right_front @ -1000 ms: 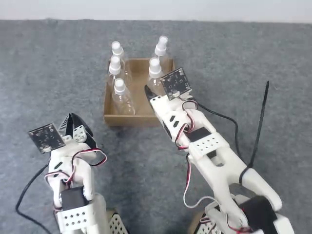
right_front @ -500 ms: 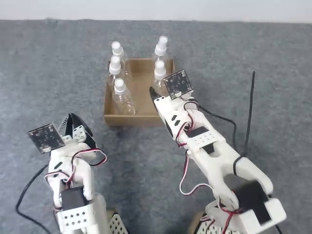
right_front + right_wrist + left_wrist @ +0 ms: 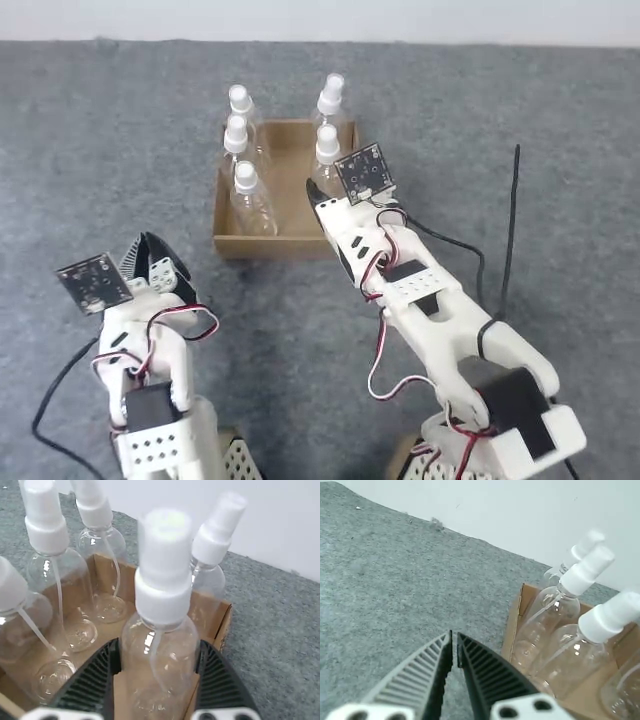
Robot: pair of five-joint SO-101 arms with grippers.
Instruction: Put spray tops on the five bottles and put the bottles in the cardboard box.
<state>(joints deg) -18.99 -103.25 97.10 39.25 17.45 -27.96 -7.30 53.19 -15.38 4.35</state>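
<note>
The cardboard box (image 3: 266,243) stands at the table's middle, and several clear bottles with white spray tops stand in it. Three line its left side (image 3: 246,180), and one (image 3: 331,95) is at the far right corner. A fifth bottle (image 3: 327,143) (image 3: 161,630) stands upright by the box's right wall (image 3: 220,616). My right gripper (image 3: 326,182) (image 3: 159,652) is shut on that bottle's body, one finger (image 3: 95,677) on each side. My left gripper (image 3: 150,252) (image 3: 454,642) hovers over the carpet to the front left of the box, shut on nothing.
Grey carpet covers the table, with free room to the left, to the right and in front of the box. A black cable (image 3: 510,240) rises beside the right arm. The box's near corner (image 3: 514,622) is just to the right of the left gripper.
The right gripper has carried its bottle a little to the right, toward the box's right wall, then stopped. The left arm has not moved.
</note>
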